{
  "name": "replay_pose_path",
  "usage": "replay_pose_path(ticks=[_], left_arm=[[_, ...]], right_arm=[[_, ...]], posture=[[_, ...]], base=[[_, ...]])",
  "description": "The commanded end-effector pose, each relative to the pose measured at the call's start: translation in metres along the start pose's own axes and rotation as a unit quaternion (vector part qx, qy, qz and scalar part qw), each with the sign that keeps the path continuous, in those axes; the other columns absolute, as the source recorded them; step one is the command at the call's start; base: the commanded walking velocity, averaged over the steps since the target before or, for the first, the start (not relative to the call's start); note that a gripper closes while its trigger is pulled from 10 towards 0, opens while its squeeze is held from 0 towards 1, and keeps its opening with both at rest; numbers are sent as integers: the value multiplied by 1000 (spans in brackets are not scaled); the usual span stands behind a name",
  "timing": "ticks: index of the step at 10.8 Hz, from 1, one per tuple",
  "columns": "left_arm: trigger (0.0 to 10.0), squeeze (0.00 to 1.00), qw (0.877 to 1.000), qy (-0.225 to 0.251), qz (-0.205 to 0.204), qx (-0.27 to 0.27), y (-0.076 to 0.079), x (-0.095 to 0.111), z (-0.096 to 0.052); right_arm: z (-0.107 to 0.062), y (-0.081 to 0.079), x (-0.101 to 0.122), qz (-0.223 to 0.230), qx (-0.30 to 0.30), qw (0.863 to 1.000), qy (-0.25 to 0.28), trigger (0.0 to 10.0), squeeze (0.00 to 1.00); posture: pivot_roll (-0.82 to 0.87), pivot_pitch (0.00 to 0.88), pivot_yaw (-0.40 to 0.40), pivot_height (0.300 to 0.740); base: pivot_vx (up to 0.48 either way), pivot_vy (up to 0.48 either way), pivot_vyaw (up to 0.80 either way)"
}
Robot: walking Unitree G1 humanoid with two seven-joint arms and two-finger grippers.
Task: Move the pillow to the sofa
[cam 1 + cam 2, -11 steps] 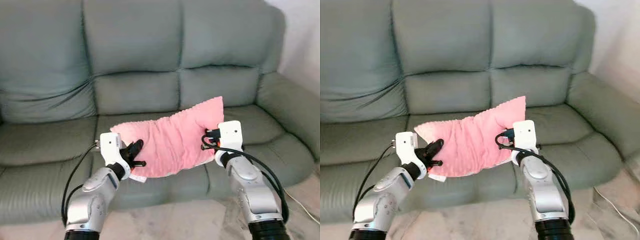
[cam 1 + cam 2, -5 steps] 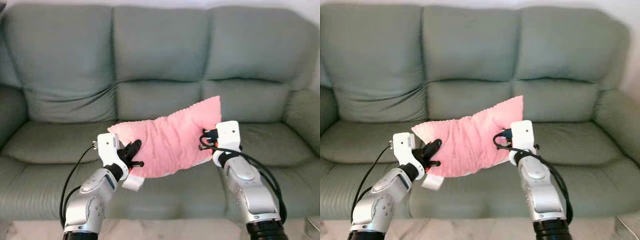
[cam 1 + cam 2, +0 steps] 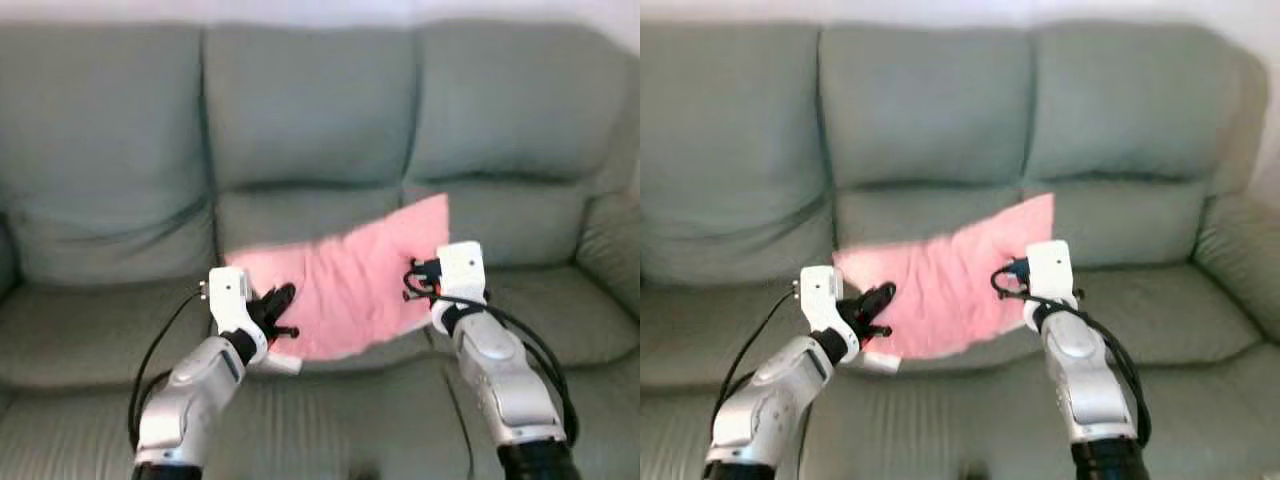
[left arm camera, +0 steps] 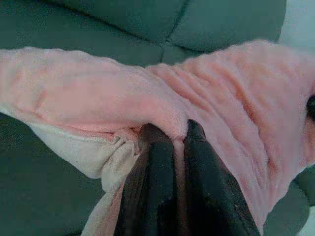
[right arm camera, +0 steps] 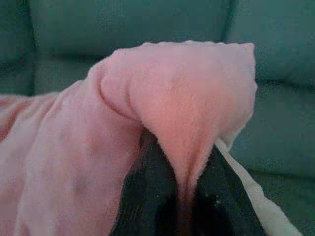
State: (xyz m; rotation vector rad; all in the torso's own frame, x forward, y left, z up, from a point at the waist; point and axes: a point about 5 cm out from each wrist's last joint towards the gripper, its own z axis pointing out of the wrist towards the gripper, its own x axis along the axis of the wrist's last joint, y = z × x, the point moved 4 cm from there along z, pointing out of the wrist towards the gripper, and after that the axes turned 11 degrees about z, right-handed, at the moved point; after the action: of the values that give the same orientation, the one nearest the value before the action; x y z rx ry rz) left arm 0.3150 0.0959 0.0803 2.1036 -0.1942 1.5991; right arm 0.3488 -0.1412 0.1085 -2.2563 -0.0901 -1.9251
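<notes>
Grey-green sofa (image 3: pixel 310 130) spans the background. Held in the air before its seat is the pink pillow (image 3: pixel 350 280), no writing or label readable on it. The left gripper (image 4: pixel 170 140) pinches its left end; the right gripper (image 5: pixel 179 147) clamps its raised right corner.

The pillow (image 3: pixel 350 290) is a soft pink with a fuzzy, faintly ribbed face; its underside, at about 7 o'clock by the left end effector (image 3: pixel 278 305), is an off-white cream. The sofa (image 3: pixel 300 130) is a plain muted grey-green with no pattern, darker along the seams between its cushions. Both arms are silver with white wrist housings, black cables and black fingers (image 4: pixel 157 177); the right end effector (image 5: pixel 179 196) is likewise black against the pink. A pale, whitish wall (image 3: pixel 300 10) runs along 12 o'clock.
</notes>
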Motion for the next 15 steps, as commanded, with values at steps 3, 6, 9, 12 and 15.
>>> replay_pose_path(ticks=[3, 6, 9, 12, 15], left_arm=[[10000, 0, 1000, -11, 10, -4, 0, -3, -2], [10000, 0, 1000, -12, 16, -9, 1, -2, -1], [10000, 0, 1000, -9, 20, -8, 0, -1, -2], [10000, 0, 999, -43, 23, -11, 0, -14, -1], [10000, 0, 994, -76, 71, -18, -6, -29, 11]], right_arm=[[1, -10, 5, 1, 16, 1000, 10, 10000, 0], [1, -10, 5, 1, 15, 1000, 10, 10000, 0], [2, -10, 5, 1, 15, 1000, 11, 10000, 0], [2, -12, 2, 2, 16, 1000, 7, 10000, 0], [-2, 8, -19, 9, -27, 999, -28, 10000, 0]], posture=[[-195, 40, -16, 740], [-195, 35, -15, 740], [-194, 34, -13, 740], [-190, 38, -13, 740], [-190, 61, 0, 740]], base=[[0, 0, 0], [0, 0, 0], [0, 0, 0], [0, 0, 0], [0, 0, 0]])
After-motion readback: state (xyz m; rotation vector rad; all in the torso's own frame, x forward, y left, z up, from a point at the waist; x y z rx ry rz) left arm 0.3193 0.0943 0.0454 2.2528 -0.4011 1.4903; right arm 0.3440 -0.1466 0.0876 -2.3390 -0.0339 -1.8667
